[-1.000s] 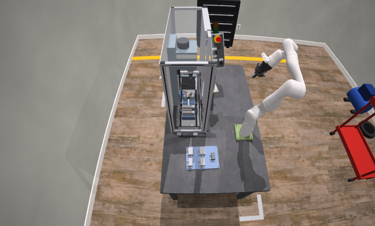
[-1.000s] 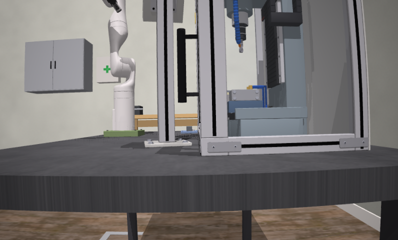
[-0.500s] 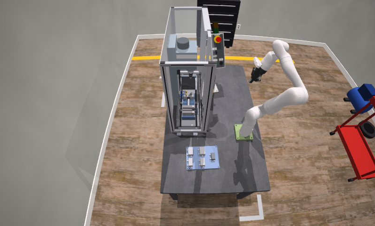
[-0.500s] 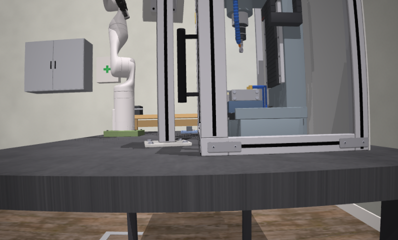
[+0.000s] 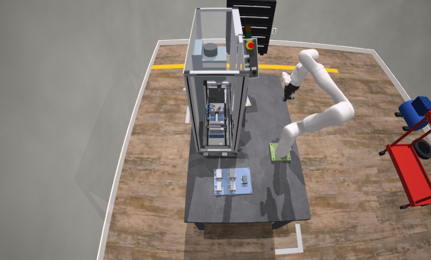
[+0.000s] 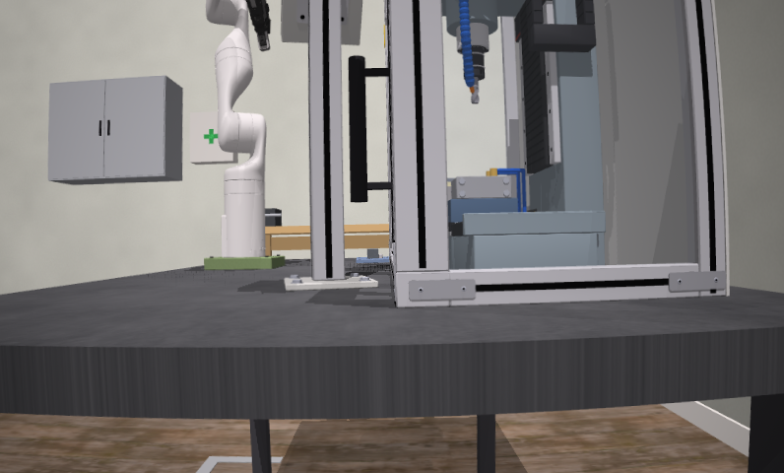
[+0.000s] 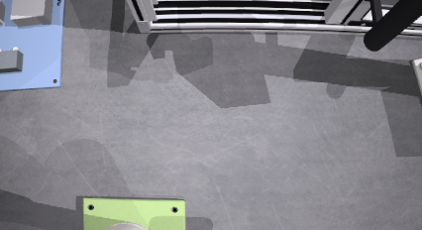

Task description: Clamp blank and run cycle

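The blue plate (image 5: 232, 181) lies on the table's near part and carries several light metal blanks, such as one at its back left (image 5: 218, 174), and the dark setting master (image 5: 244, 179) at its right, all upright. The plate's corner also shows in the wrist view (image 7: 30, 42) with two blanks (image 7: 29, 4). The guard (image 5: 216, 96) stands on the table's left with the vise (image 5: 216, 121) inside. My gripper (image 5: 288, 95) is open and empty, high above the table to the right of the control column (image 5: 251, 58). It also shows in the exterior view (image 6: 262, 37).
The door's black handle (image 6: 358, 128) sticks out from the guard toward the column; it also shows in the wrist view (image 7: 393, 19). My green base (image 5: 279, 152) sits at the table's right edge. A red cart (image 5: 414, 167) stands off the table to the right.
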